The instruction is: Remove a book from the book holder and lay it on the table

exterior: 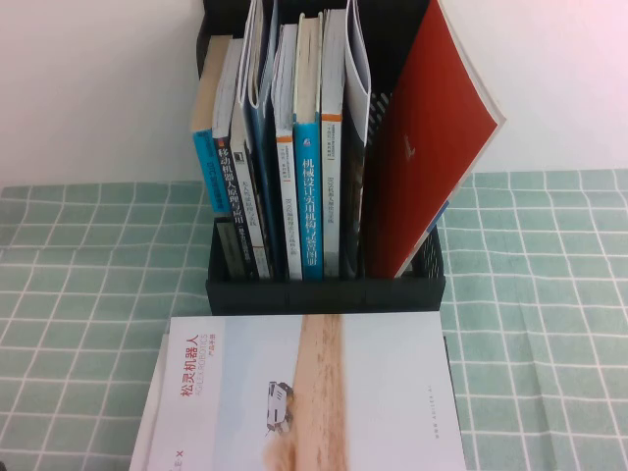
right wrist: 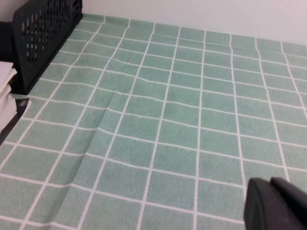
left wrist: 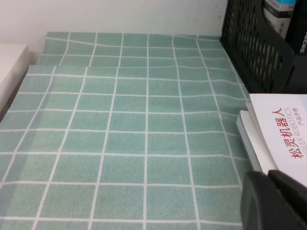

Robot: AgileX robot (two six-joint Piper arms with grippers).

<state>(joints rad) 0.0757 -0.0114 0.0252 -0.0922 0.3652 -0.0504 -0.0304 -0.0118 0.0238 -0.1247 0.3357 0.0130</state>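
The book (exterior: 314, 392), white and pale blue with a tan stripe, a small robot vehicle picture and a red title, lies flat on the table (exterior: 88, 285) just in front of the book holder (exterior: 324, 292). Its corner shows in the left wrist view (left wrist: 283, 139). The black holder stands upright at the back with several books in it. Neither gripper shows in the high view. My left gripper (left wrist: 268, 174) is shut and empty, close to the book's left edge. My right gripper (right wrist: 270, 182) is shut and empty over bare cloth, right of the holder (right wrist: 43, 33).
A thin red-covered book (exterior: 432, 147) leans out of the holder's right slot. A second white book edge (left wrist: 249, 132) shows under the flat book. A white wall runs behind the table. A cloth fold (right wrist: 103, 120) crosses the right side.
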